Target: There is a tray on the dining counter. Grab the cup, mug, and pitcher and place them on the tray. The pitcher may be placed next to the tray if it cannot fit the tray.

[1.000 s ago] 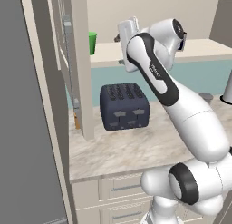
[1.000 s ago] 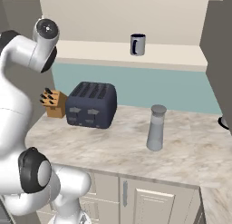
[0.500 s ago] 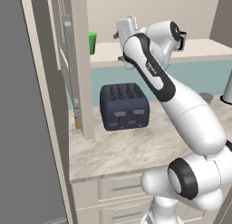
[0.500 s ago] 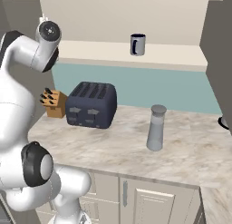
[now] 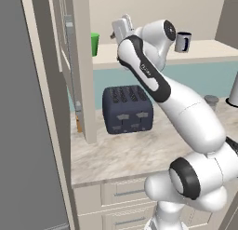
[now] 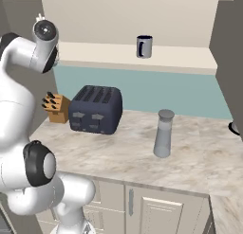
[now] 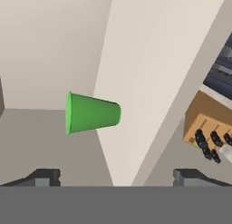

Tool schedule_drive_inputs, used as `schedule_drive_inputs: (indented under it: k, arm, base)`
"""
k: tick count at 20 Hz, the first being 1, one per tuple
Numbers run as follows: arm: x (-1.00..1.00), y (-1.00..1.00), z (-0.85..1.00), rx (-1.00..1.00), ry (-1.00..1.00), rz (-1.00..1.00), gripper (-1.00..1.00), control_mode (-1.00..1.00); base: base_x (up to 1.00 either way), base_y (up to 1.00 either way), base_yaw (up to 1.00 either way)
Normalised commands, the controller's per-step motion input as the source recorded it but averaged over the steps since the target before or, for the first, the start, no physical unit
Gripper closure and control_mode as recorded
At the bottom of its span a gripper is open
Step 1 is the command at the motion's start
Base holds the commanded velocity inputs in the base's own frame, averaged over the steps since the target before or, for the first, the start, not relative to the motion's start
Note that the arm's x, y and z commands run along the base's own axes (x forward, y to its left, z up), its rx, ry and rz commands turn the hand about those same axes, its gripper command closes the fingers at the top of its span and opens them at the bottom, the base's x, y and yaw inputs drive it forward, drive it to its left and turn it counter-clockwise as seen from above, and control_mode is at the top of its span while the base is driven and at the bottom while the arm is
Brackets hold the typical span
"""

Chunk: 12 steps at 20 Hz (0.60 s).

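Observation:
The bright green cup (image 5: 95, 43) stands on the raised beige shelf, partly behind a cabinet post. In the hand view the cup (image 7: 90, 113) lies ahead of my gripper (image 7: 117, 177), apart from it, with the fingertips (image 7: 43, 177) wide apart and nothing between them. My gripper (image 5: 116, 31) hovers just right of the cup at shelf height. The light grey mug (image 5: 182, 42) (image 6: 144, 46) sits further right on the same shelf. The grey glass pitcher (image 6: 163, 133) stands on the marble counter below, its lid (image 5: 211, 101) peeking past my arm. The tray and the dining counter are out of view.
A dark toaster (image 5: 127, 109) (image 6: 96, 109) sits on the marble counter under the shelf, with a wooden knife block (image 6: 57, 108) (image 7: 206, 125) to its left. A tall cabinet post (image 5: 81, 66) rises close to the cup's left side.
The hand has edged slightly left toward the green cup and the wrist has turned a little. The jaws remain wide apart.

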Motion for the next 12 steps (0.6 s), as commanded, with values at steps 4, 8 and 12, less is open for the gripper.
schedule_drive_inputs:
  k: [4, 8, 12]
  arm:
    - [0.39, 0.15, 0.21, 0.00, 0.05, 0.00, -1.00, -1.00]
    - [0.34, 0.02, 0.03, 0.00, 0.03, 0.00, -1.00, -1.00]
    - [0.27, 0.00, 0.00, 0.00, 0.02, 0.00, -1.00, -1.00]
  base:
    - [0.00, 0.00, 0.00]
    - [0.00, 0.00, 0.00]
    - [0.00, 0.00, 0.00]
